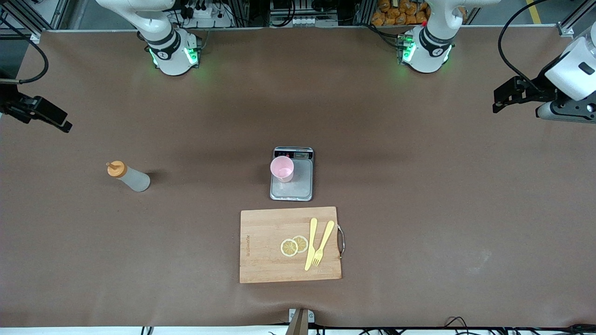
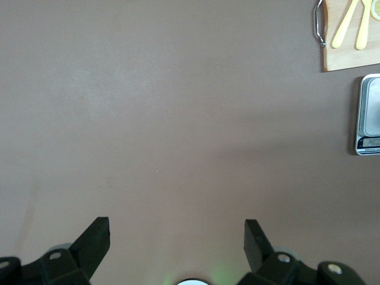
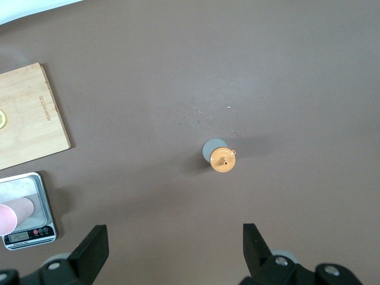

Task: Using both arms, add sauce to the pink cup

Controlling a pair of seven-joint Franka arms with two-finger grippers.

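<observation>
A: What is the front view giving us that the wrist views are not?

B: It is showing the whole counter. The pink cup is standing on a small scale in the middle, with a cutting board nearer the camera carrying two lemon slices, a knife and a fork. The sauce bottle is standing upright well apart from the cup, toward the right arm's end.

A: And the wrist views?

B: The right wrist view is looking straight down on the bottle's orange cap, with the cup lying at the picture's edge. The left wrist view is catching only bare counter, the scale's edge and the board's corner.

A: The arms?

B: Both are waiting, raised at the counter's ends. The left gripper and the right gripper are both spread wide, holding nothing.
</observation>
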